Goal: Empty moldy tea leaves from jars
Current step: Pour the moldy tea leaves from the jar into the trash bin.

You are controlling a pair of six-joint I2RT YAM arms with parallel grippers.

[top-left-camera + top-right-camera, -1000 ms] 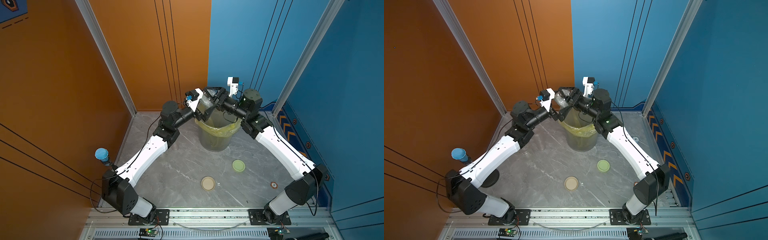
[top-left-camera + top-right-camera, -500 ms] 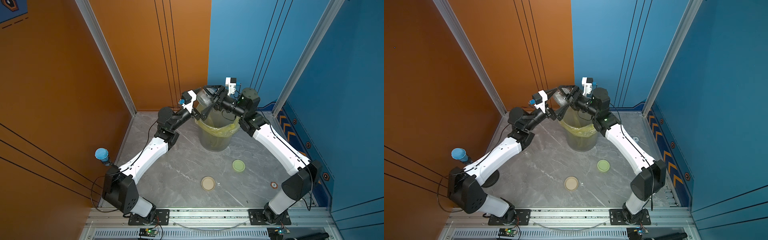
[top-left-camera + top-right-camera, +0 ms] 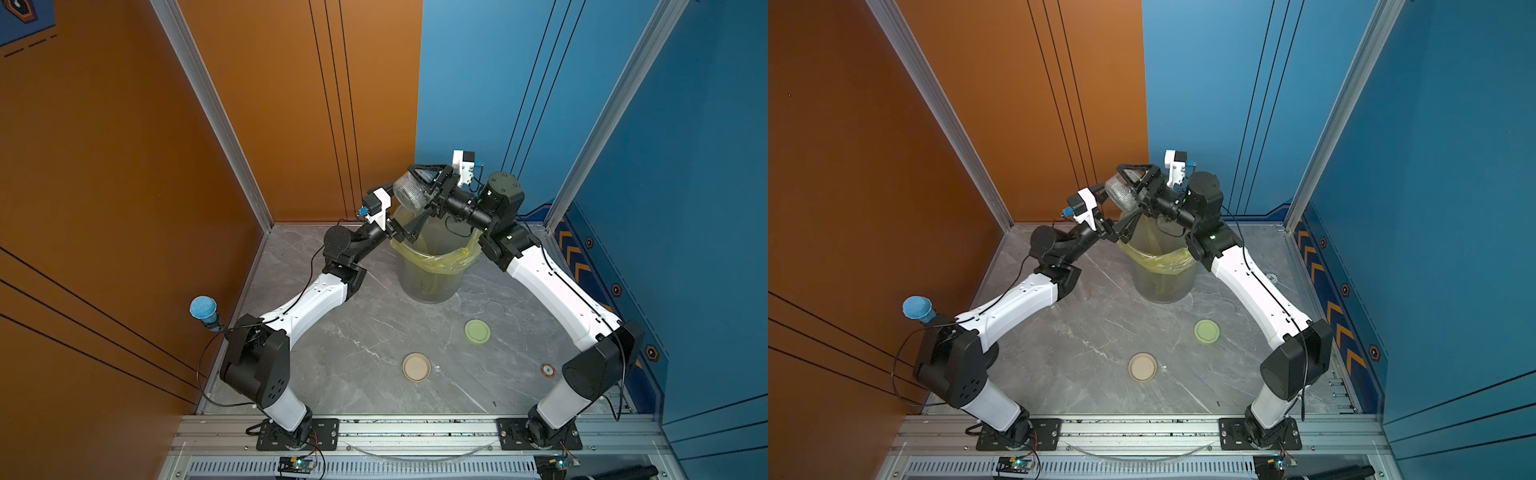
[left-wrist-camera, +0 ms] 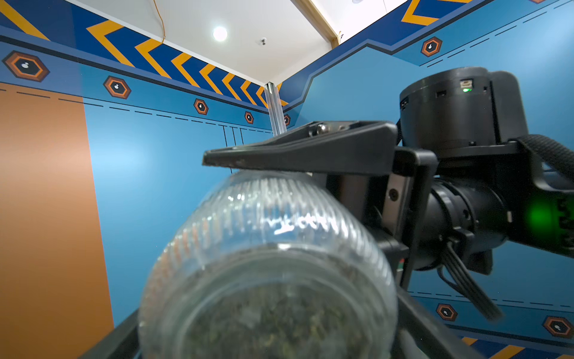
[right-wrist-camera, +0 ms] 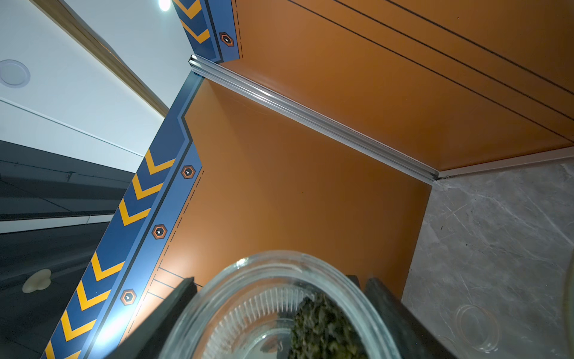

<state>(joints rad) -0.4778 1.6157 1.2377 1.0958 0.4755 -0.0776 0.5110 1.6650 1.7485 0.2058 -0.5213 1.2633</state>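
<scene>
Clamping the jar (image 3: pixel 406 195) above the eleven-o'clock rim of the bin (image 3: pixel 466 254), the right hand (image 3: pixel 417 190) risks scattering tea leaves (image 5: pixel 323 326) onto the counter (image 3: pixel 365 332); the left hand (image 3: pixel 401 214) gapes wide.

Grey marble tabletop (image 3: pixel 365 332) under yellow-bagged bin (image 3: pixel 432 282), beige lid (image 3: pixel 416 366) and pale green lid (image 3: pixel 477 331), all apart.

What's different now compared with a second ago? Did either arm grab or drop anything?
Little. The left arm lowered its elbow toward the table, its open left gripper still straddling the jar. Nothing was grabbed or dropped. The right gripper still holds the jar tipped over the bin, tea leaves inside. The green lid and beige lid lie unmoved.
</scene>
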